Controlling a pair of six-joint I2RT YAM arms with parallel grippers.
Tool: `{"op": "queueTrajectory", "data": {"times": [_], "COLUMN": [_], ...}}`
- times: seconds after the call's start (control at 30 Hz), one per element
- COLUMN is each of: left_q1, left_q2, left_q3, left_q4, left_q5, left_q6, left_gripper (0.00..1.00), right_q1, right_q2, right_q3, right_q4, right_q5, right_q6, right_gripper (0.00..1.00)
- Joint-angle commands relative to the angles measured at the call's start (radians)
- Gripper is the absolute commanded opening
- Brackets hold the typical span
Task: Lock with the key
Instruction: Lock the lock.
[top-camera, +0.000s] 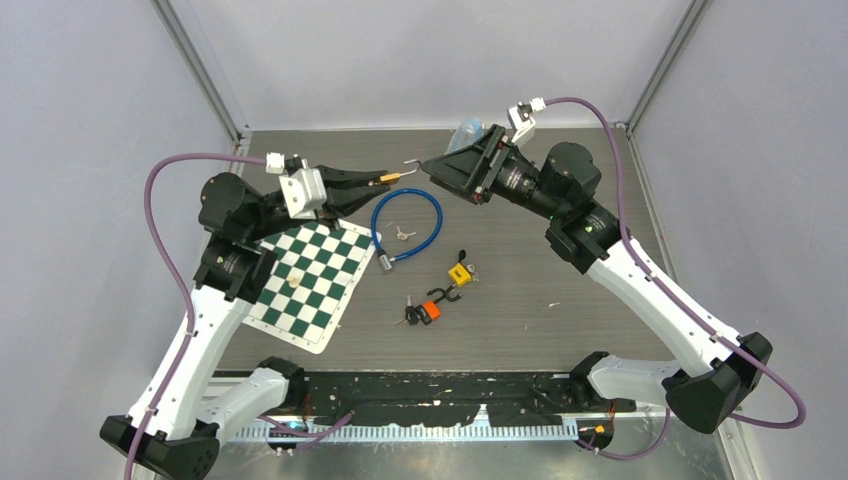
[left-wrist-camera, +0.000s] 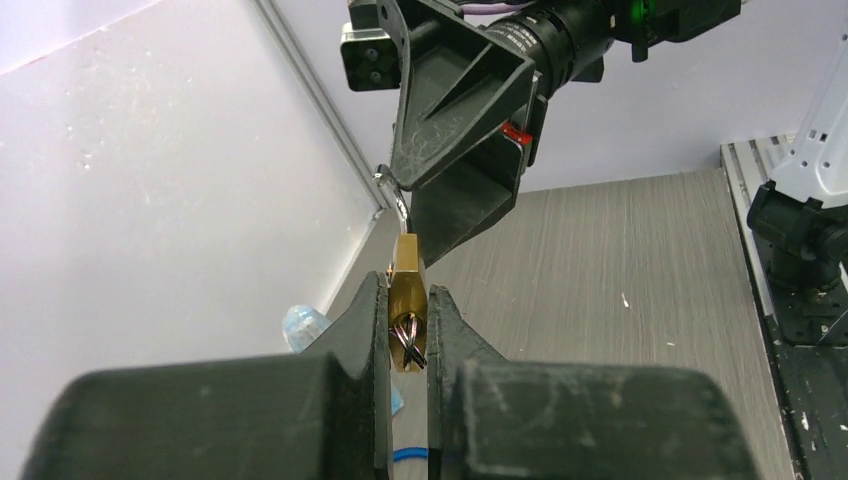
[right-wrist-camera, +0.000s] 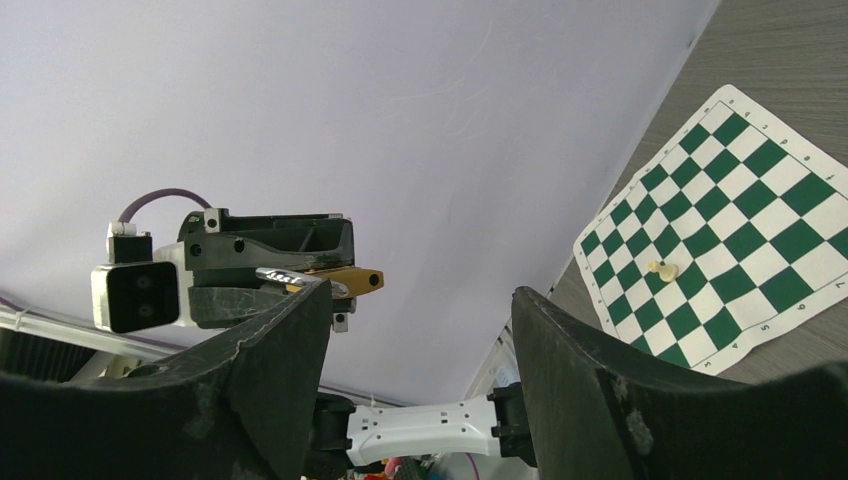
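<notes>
As the two arms meet nose to nose in the upper middle of the overhead view, the left claw is clamped tight on the brass padlock. The body is pinched flat between its fingers, with the silver shackle swung open and reaching toward the other arm. The right claw stands wide with nothing in it, its tips just beside that shackle; whether they touch it, I can't tell. Down on the desk, the keys lie inside the loop of the blue cable lock, centre frame. Below them sit a yellow padlock and an orange padlock. The chessboard mat lies at lower left beside the left arm.
</notes>
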Motion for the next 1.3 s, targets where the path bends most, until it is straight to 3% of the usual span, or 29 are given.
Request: {"op": "queueTrajectory", "data": {"times": [0.0, 0.3, 0.47, 0.6, 1.0, 1.03, 1.1, 1.13, 1.2, 1.27], "left_q1": [0.002, 0.002, -0.002, -0.004, -0.004, -0.004, -0.004, -0.004, -0.004, -0.004], "left_q2": [0.007, 0.031, 0.039, 0.034, 0.011, 0.011, 0.010, 0.008, 0.006, 0.001], "left_q3": [0.028, 0.035, 0.046, 0.044, 0.012, 0.011, 0.012, 0.010, 0.008, 0.008], "left_q4": [0.031, 0.023, 0.048, 0.069, 0.091, 0.093, 0.090, 0.085, 0.075, 0.057], "left_q5": [0.057, 0.064, 0.063, 0.088, 0.076, 0.068, 0.046, 0.033, -0.006, -0.069], "left_q6": [0.109, 0.136, 0.071, 0.001, 0.008, -0.006, -0.046, -0.071, -0.157, -0.274], "left_gripper": [0.00, 0.00, 0.00, 0.00, 0.00, 0.00, 0.00, 0.00, 0.00, 0.00], "right_q1": [0.004, 0.002, 0.002, -0.002, -0.008, -0.011, -0.022, -0.033, -0.049, -0.064], "right_q2": [-0.002, 0.011, 0.043, 0.057, 0.093, 0.086, 0.062, 0.050, 0.011, -0.039], "right_q3": [0.051, 0.008, 0.054, 0.094, 0.116, 0.118, 0.115, 0.099, 0.068, 0.038], "right_q4": [0.106, 0.224, 0.152, 0.032, -0.122, -0.130, -0.125, -0.113, -0.067, 0.009], "right_q5": [-0.052, -0.067, -0.091, -0.071, -0.084, -0.080, -0.061, -0.042, -0.014, 0.001], "right_q6": [0.025, 0.109, 0.016, -0.106, -0.090, -0.113, -0.132, -0.137, -0.149, -0.166], "right_gripper": [0.73, 0.73, 0.71, 0.52, 0.35, 0.37, 0.48, 0.59, 0.69, 0.72]}}
